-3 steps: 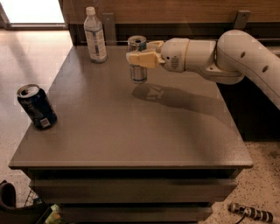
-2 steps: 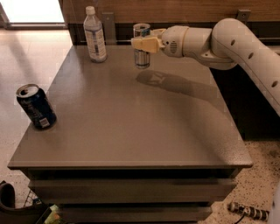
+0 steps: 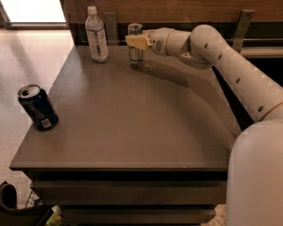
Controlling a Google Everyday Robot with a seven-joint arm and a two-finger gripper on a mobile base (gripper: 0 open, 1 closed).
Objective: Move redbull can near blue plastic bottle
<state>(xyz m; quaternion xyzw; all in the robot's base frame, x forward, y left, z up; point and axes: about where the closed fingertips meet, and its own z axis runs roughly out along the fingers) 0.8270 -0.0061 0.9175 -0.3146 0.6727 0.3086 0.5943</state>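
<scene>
A flat, matte grey-brown table [image 3: 132, 128] with square edges stood before a wooden back wall [image 3: 185, 9], and pale speckled floor [image 3: 26, 57] lay to its left. At the far edge of the top, the gripper [image 3: 134, 41] reached in from the right on a smooth, rounded cream arm [image 3: 230, 66]. Its yellowish fingers [image 3: 139, 42] were closed around the middle of the redbull can [image 3: 135, 55], a slim, upright silver-and-blue metal cylinder with a shiny top. The can's base was at or just above the tabletop; which of the two could not be told.

Just to the left of the can, apart from it, stood the blue plastic bottle [image 3: 97, 37], tall and clear, with a white cap and a pale label wrapped round its body. It rose higher than the can.

Well apart, near the table's left edge, a wider dark navy can [image 3: 38, 108] stood with its opened silver top showing, leaning slightly.
</scene>
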